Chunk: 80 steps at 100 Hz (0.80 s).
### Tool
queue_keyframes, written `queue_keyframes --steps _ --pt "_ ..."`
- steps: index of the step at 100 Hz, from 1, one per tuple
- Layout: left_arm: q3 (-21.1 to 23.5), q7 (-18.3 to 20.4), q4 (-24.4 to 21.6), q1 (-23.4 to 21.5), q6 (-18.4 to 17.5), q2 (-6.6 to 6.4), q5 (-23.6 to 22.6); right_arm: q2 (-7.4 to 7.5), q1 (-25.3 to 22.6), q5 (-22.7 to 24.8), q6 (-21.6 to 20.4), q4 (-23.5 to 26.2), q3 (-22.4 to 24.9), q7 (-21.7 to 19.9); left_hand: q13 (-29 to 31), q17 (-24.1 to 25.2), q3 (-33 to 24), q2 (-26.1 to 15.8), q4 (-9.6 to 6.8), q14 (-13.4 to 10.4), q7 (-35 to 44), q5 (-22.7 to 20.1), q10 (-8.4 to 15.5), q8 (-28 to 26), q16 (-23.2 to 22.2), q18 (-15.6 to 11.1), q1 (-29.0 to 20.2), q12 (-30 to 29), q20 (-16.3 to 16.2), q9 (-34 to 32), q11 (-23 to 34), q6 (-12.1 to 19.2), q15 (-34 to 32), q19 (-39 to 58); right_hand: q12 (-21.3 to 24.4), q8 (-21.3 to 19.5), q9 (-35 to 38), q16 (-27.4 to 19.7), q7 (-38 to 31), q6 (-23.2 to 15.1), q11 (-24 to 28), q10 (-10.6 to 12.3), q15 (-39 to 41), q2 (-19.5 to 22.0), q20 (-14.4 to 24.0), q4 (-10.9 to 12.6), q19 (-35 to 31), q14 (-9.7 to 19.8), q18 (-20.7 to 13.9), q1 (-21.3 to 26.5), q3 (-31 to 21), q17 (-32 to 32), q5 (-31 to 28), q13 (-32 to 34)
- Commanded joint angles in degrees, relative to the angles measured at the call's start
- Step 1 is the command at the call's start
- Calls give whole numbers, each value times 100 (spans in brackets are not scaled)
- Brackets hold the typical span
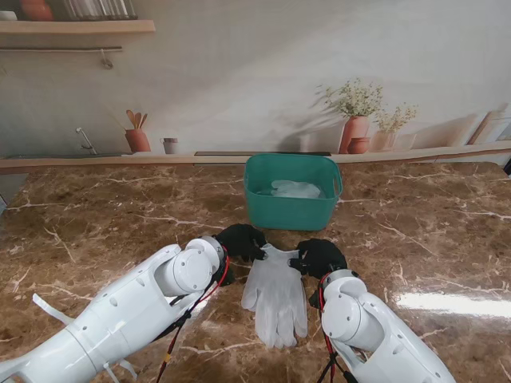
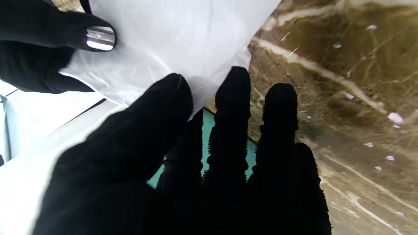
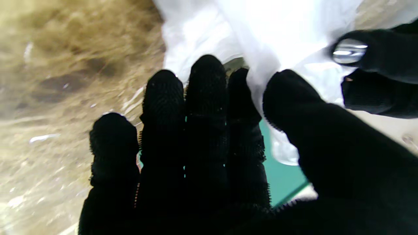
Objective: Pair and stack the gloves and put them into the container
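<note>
Left hand (image 1: 239, 242) and right hand (image 1: 321, 257) are opening at the gloves' (image 1: 275, 295) cuff corners, bin (image 1: 291, 209) at twelve o'clock.

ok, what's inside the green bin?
The green bin holds something pale and crumpled, probably gloves. Its near wall hides the bottom, so a count isn't possible.
</note>
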State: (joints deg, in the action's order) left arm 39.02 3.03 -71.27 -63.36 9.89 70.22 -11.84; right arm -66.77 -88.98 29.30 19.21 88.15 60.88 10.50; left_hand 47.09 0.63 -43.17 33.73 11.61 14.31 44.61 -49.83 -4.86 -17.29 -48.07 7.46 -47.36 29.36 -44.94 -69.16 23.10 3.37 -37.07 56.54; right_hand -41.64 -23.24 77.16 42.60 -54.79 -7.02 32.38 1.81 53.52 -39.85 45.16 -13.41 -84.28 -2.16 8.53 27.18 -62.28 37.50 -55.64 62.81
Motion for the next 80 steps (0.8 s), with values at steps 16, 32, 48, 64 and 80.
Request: queue_keyframes --steps 16,32,48,64,80 --pt "70 -114 -153 -176 128 -42 -391 38 -6 755 495 -170 -93 40 -1988 382 -324 -511 -445 -330 -2432 1061 -140 351 1019 12 912 -1072 310 2578 -581 -631 1517 -1638 608 -1225 -1690 -564 2964 377 -836 59 -1245 77 -72 628 529 150 -420 -817 453 -790 865 -1222" --pt "445 -85 -645 -570 117 -222 -697 102 -79 1335 574 -106 -91 162 -2819 381 -55 -562 -471 -595 -2963 1510 -38 568 1647 -140 1023 -1383 393 3869 -703 -727 2200 -2527 966 -1070 -2775 -913 3420 524 -1069 26 -1999 62 -271 653 1285 197 -369 -893 825 -1187 1619 -1752" --pt "993 -287 -1251 -1233 -47 -351 -1066 129 -16 1680 328 -129 -159 372 -2995 288 204 -570 -489 -786 -3080 1597 45 630 2043 -327 1081 -1527 685 4193 -754 -652 2509 -2971 1411 -1014 -3088 -1388 3400 475 -1235 29 -2804 -130 -657 618 2135 243 -239 -827 755 -1282 1666 -1906" --pt "1519 -576 -1861 -1949 -278 -429 -1429 150 265 1748 357 -224 -477 224 -3018 239 327 -614 -485 -838 -3067 1519 23 630 2138 -317 1146 -1543 842 4189 -761 -629 2531 -3014 1754 -908 -3230 -1848 3466 507 -1472 9 -3462 -298 -1023 561 2571 185 -172 -841 686 -1187 1733 -1897" --pt "1983 -795 -2460 -2606 -431 -482 -1754 136 707 1850 561 -561 -1000 177 -2978 260 455 -656 -495 -898 -3022 1434 137 611 2204 -225 1145 -1565 930 4094 -783 -563 2551 -2990 1919 -830 -3333 -2052 3529 560 -1600 -47 -3658 -407 -1136 524 2585 29 -94 -840 612 -1045 1822 -1776"
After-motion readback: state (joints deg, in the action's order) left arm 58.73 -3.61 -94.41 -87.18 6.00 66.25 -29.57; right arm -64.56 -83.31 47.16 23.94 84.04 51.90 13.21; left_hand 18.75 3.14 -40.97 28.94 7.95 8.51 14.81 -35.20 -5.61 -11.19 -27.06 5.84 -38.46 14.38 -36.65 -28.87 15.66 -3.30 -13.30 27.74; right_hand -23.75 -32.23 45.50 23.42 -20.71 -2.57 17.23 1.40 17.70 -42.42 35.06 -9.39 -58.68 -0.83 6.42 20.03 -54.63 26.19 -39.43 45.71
